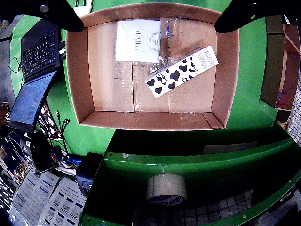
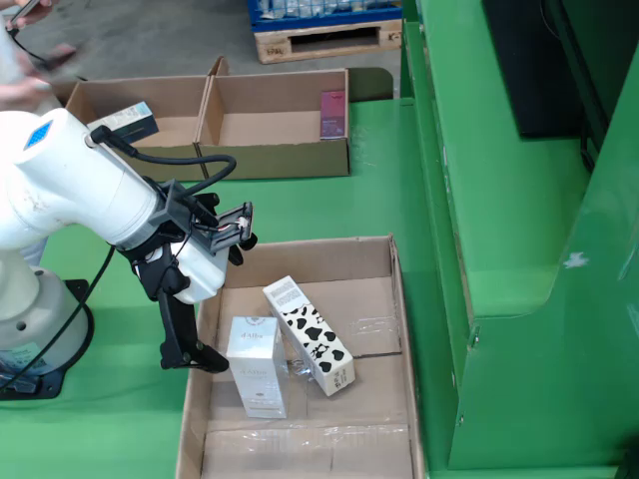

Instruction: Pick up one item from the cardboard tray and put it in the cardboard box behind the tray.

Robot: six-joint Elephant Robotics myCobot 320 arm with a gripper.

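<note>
In the gripper view, the camera looks down into an open cardboard tray (image 1: pixel 80 80) on a green table (image 1: pixel 249 70). Two items lie on its floor: a white box (image 1: pixel 138 41) flat near the top wall, and a long cow-print carton (image 1: pixel 181 71) lying aslant, its left end just below the white box's lower right corner. The two black fingers (image 1: pixel 56 14) of the gripper (image 1: pixel 150 14) show at the top corners, spread wide with nothing between them. A tape roll (image 1: pixel 165 189) sits on a green shelf at the bottom. A laptop (image 1: pixel 35 75) stands at the left edge.

In the fixed view, the white arm (image 2: pixel 80 190) reaches from the left over the tray's (image 2: pixel 399 329) left wall. The gripper (image 2: pixel 195 344) hangs above that wall, empty; one black finger (image 2: pixel 180 334) points down beside the white box (image 2: pixel 256 364), apart from it. How wide the jaws stand cannot be judged here. The cow-print carton (image 2: pixel 310 334) lies just right of the white box, aslant. Behind the tray, a two-part cardboard box (image 2: pixel 210 125) sits on the table (image 2: pixel 300 210). Its left part holds a dark-ended carton (image 2: pixel 125 122); a small pink box (image 2: pixel 332 113) leans against the right wall of the right part.
</note>
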